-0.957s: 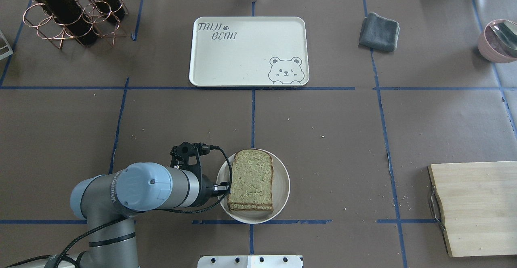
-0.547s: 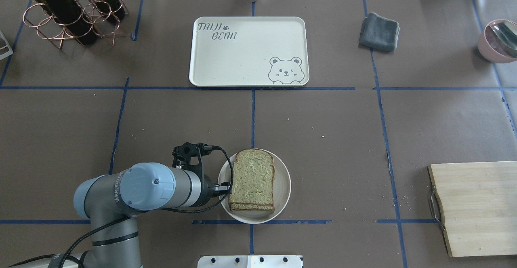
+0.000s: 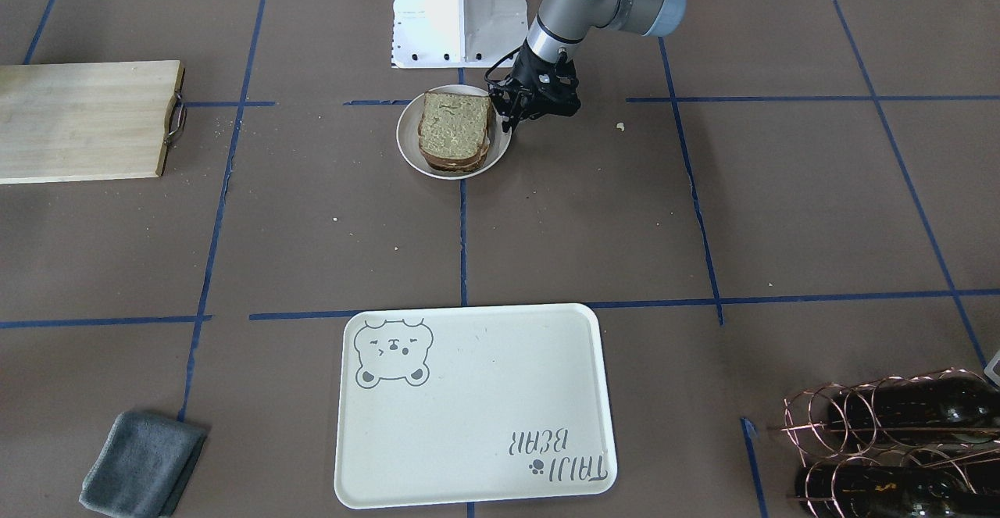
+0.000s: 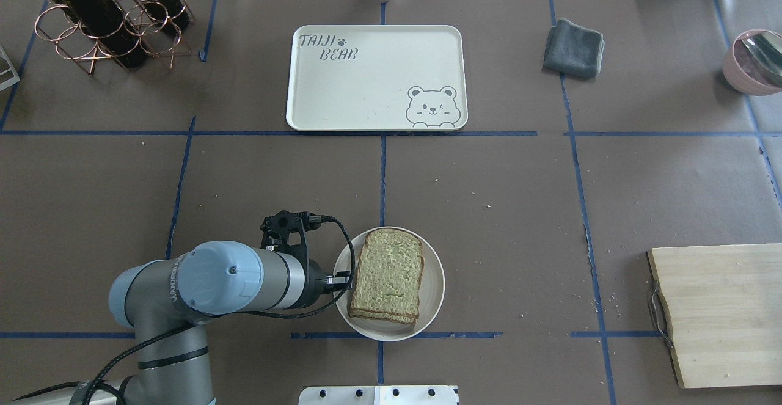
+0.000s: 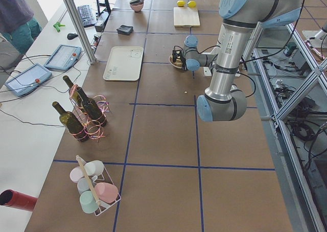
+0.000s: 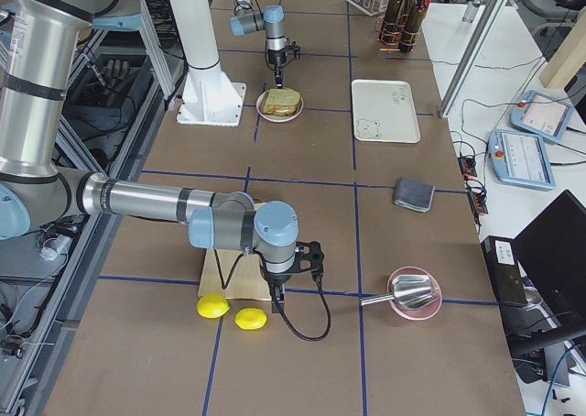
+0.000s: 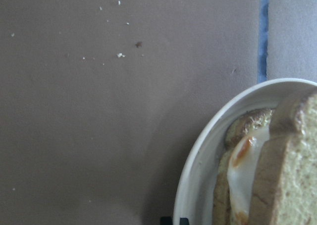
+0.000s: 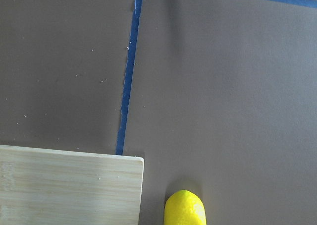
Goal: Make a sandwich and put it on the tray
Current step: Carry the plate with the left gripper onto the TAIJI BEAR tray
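Note:
The sandwich (image 4: 387, 284), two tan bread slices with a white fried egg (image 7: 242, 170) between them, lies on a small round pale plate (image 4: 432, 283) near the table's front centre. My left gripper (image 4: 343, 280) is at the plate's left rim and looks shut on it; it also shows in the front view (image 3: 513, 118). The cream bear tray (image 4: 366, 87) lies empty farther back in the centre. My right gripper (image 6: 277, 292) hangs near the cutting board's corner, and I cannot tell whether it is open or shut.
A wooden cutting board (image 4: 721, 313) is at the front right, with two lemons (image 6: 212, 306) beside it. A copper rack with wine bottles (image 4: 104, 14) stands back left. A grey cloth (image 4: 573, 47) and a pink bowl (image 4: 754, 62) are back right.
The plate with the sandwich has slid slightly right and turned a little clockwise. My left gripper has stayed almost in place at the rim.

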